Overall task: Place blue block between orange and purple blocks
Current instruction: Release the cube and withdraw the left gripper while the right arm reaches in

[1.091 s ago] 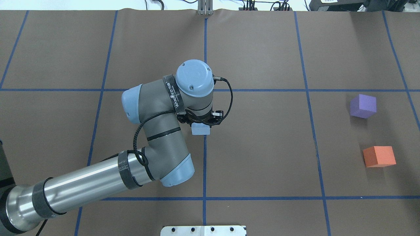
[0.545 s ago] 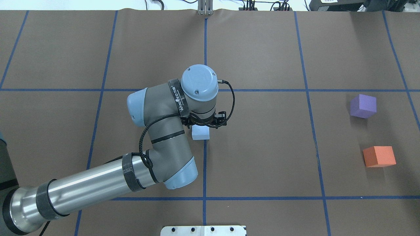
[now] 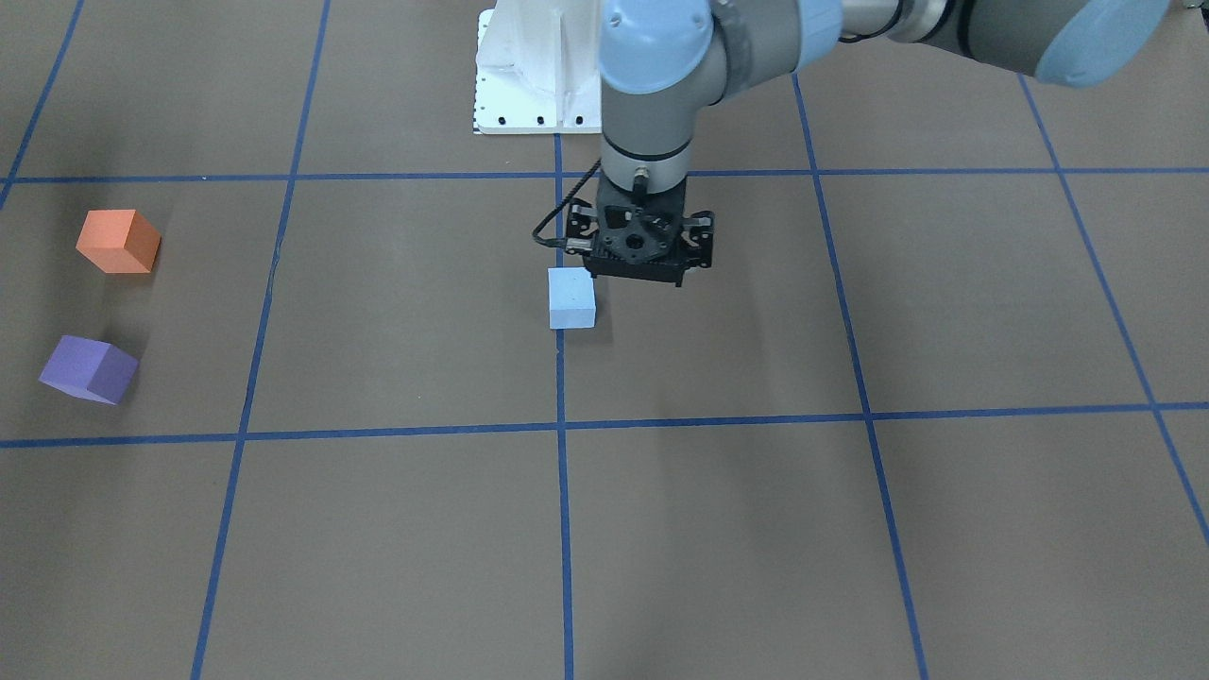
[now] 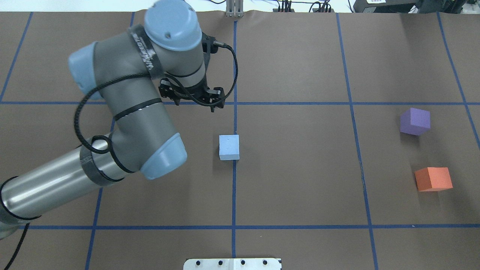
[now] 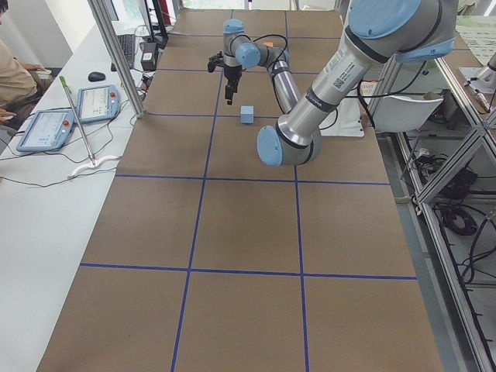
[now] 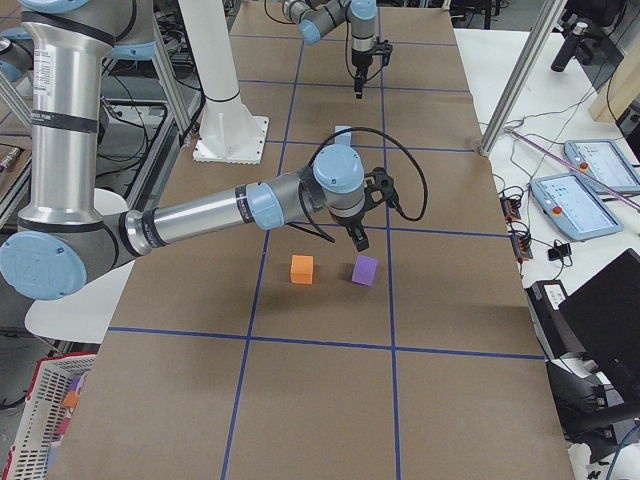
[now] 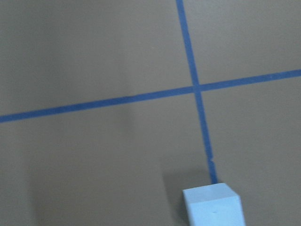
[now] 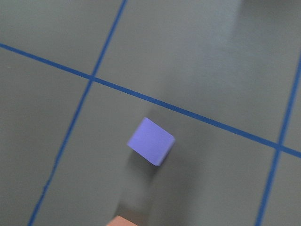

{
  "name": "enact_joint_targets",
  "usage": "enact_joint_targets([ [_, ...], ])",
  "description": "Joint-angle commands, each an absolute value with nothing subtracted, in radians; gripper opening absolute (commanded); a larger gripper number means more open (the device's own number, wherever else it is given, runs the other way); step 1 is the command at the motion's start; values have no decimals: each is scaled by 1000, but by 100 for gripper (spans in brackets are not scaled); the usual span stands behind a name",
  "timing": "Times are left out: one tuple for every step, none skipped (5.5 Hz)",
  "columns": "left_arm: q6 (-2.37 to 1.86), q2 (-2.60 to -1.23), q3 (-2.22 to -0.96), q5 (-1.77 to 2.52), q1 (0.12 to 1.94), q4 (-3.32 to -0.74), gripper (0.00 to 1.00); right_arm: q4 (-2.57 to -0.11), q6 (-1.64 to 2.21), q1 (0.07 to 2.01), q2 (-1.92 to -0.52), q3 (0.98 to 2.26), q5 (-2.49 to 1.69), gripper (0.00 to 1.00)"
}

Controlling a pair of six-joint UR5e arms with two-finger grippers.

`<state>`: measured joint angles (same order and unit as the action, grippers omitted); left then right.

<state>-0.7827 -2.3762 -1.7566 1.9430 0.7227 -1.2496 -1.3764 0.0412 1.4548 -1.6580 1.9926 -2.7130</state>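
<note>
1. Blue block (image 4: 229,147) stands free on the centre grid line (image 4: 234,195), well apart from orange block (image 4: 433,179) and purple block (image 4: 414,121): probably staged for handover.
2. Left gripper (image 3: 635,276) hangs clear of it, jaws apart, empty.
3. Right gripper (image 6: 357,243) appears only in the exterior right view, near the purple block; jaws open, empty.

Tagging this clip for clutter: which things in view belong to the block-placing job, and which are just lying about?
Belong to the job:
blue block
orange block
purple block
left hand, empty, raised beside the blue block

Just lying about:
white mounting plate at the table's edge
tablets on the side bench
mouse on that bench
</note>
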Motion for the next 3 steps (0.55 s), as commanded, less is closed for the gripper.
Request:
enact_joint_targets([
  [-664, -2224, -1892, 1945, 808, -1227, 100, -1228, 477, 1270, -1481, 1997, -2717, 99],
  [-664, -2065, -1963, 1962, 822, -1227, 100, -1227, 630, 1111, -1353, 1994, -2598, 99],
  [-652, -1960, -1960, 2018, 872, -1230, 100, -1232, 861, 918, -1230, 1991, -2371, 99],
])
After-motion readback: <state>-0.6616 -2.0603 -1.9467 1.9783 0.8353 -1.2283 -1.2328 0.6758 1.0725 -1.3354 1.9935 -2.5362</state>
